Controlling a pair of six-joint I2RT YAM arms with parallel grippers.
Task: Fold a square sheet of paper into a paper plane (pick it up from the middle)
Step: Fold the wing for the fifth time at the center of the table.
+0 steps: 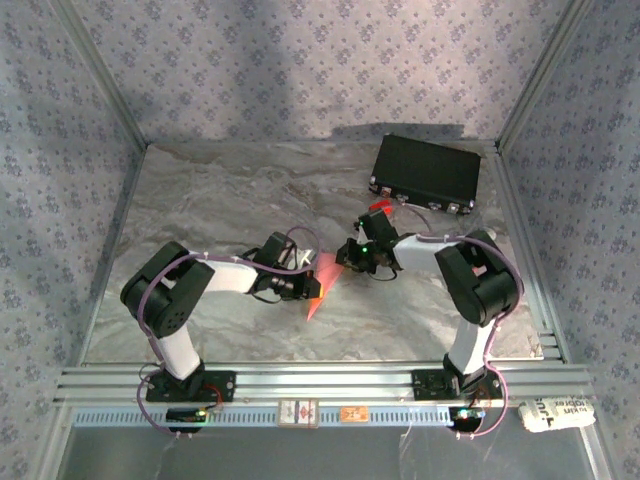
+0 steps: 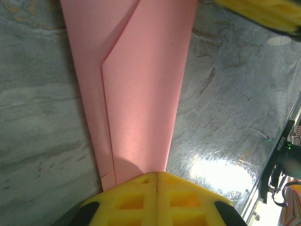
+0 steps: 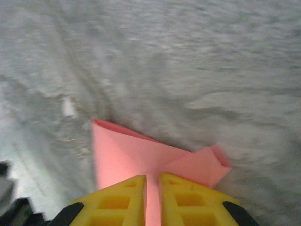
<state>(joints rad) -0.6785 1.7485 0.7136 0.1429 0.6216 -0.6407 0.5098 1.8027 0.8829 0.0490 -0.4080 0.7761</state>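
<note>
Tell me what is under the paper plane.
Grey marbled table shows on either side of the plane, so the table lies beneath. The left hand pinches it; the right hand is part open around it. Whatever sits directly under the paper is covered.

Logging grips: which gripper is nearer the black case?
The right gripper, part open around the pink paper, sits nearer the black case; the left gripper, gripping it, is farther off.
</note>
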